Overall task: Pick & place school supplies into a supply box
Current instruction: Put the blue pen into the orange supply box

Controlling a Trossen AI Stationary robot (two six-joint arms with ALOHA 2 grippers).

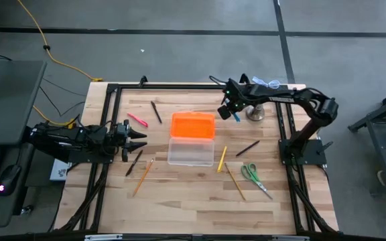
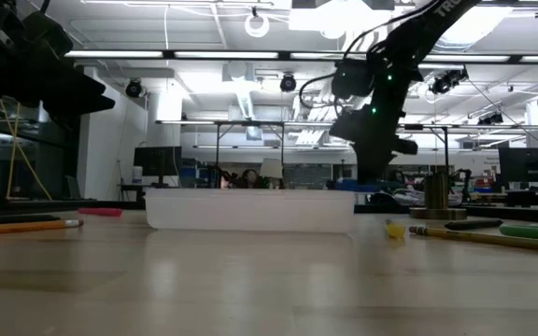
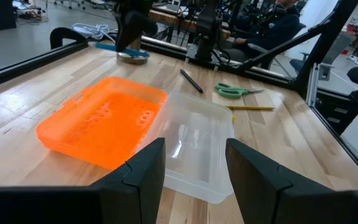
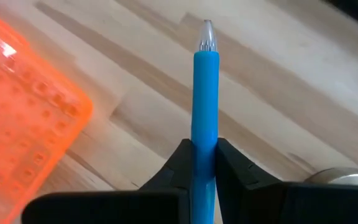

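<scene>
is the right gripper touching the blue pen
Touching. The right wrist view shows the right gripper shut on the blue pen, a finger pressed against each side and no gap, with the pen lifted off the table.

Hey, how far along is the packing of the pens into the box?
Nothing is packed yet: the clear supply box, orange lid open, looks empty. In hand: the right gripper is shut on a blue pen near the lid. Left: pink pen, scissors and the scattered pencils. The left gripper waits open.

Two matte black jointed arms, each ending in a black two-fingered tool (image 3: 194,177).
</scene>
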